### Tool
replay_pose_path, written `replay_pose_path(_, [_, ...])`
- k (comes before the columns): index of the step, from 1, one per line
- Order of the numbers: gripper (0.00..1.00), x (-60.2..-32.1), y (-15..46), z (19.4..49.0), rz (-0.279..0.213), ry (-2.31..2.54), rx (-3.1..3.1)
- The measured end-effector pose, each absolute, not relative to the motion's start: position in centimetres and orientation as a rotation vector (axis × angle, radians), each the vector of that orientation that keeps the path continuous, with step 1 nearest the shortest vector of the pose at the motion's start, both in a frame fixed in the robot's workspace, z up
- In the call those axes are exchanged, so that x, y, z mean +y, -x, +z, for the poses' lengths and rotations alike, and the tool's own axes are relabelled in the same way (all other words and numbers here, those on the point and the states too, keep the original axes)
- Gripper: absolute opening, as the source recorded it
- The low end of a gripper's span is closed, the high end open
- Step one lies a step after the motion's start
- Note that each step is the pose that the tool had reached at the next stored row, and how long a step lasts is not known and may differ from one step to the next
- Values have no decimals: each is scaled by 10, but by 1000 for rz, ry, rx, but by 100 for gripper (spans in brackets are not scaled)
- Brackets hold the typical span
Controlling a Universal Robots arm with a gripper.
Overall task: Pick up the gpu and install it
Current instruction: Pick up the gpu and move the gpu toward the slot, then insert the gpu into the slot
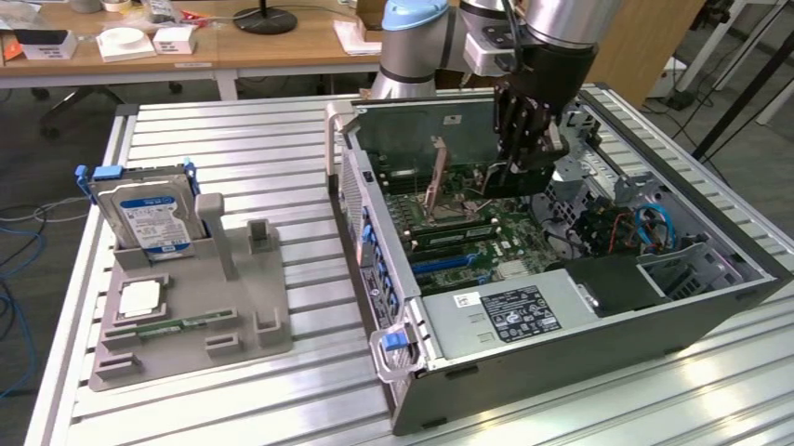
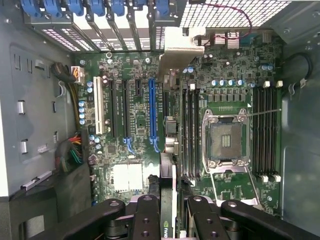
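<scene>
The gpu (image 1: 511,178), a dark green card, hangs from my gripper (image 1: 527,139) inside the open computer case (image 1: 694,297), just above the motherboard (image 1: 478,242). My fingers are shut on its upper edge. In the wrist view the gpu (image 2: 167,170) is seen edge-on, running away from my gripper (image 2: 168,220) to its grey metal bracket (image 2: 180,47) at the case's rear slot openings. It hovers beside the long blue slot (image 2: 152,115), between that slot and the black memory slots (image 2: 189,130).
A grey parts tray (image 1: 186,353) at the exterior view's left holds an upright hard drive (image 1: 149,216) and a small memory stick (image 1: 186,325). In the case, a power supply (image 1: 509,311) sits in front, the gpu's metal bracket (image 1: 434,181) stands upright, and cables (image 1: 645,228) lie nearby.
</scene>
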State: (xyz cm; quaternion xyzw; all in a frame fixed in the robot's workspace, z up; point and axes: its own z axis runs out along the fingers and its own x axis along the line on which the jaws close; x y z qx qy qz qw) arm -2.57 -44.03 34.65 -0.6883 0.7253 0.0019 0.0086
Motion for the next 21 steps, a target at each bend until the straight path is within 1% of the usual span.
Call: replay_pose_path(21, [26,-440,26,340,6,2151,2267])
